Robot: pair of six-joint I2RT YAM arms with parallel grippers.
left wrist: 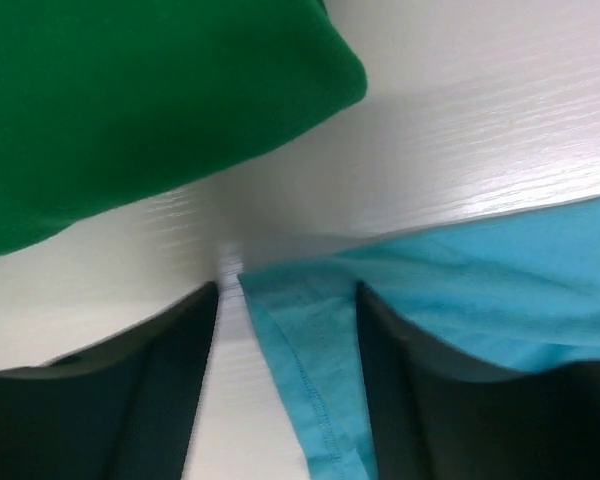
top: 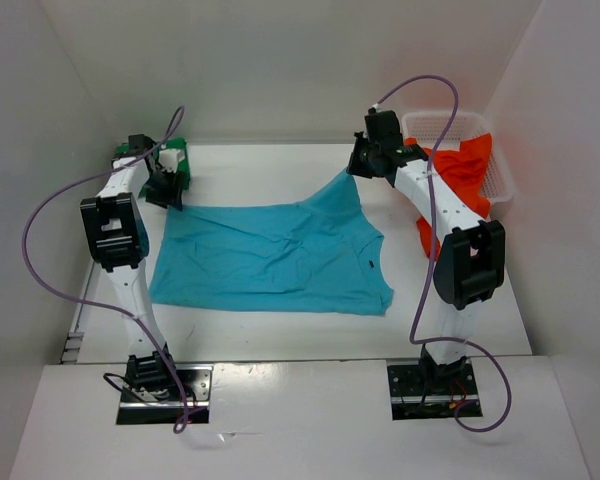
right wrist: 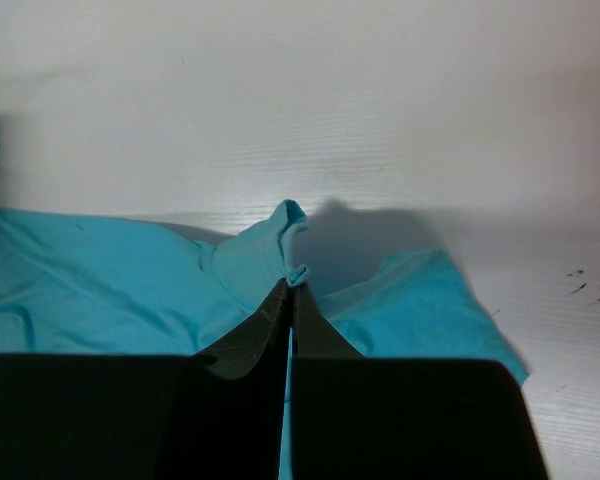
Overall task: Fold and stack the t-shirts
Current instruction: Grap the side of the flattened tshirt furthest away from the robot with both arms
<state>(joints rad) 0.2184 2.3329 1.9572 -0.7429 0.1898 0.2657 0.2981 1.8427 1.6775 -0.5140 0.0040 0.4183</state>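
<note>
The turquoise t-shirt (top: pixel 270 260) lay spread at centre frame, its upper right corner raised and pinched in the right gripper (right wrist: pixel 290 290). The left gripper (left wrist: pixel 288 300) stood with jaws spread astride the shirt's upper left hem, just beside the green t-shirt (top: pixel 177 160). The orange-red t-shirt (top: pixel 465 170) sat in the white basket (top: pixel 502 188), upper right.

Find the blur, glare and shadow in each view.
Left wrist: the dark green cloth t-shirt is blurred, and glare streaks the white table. Right wrist: the turquoise-blue cloth t-shirt throws a shadow beside its raised fold. Top external: evenly lit, sharp.
</note>
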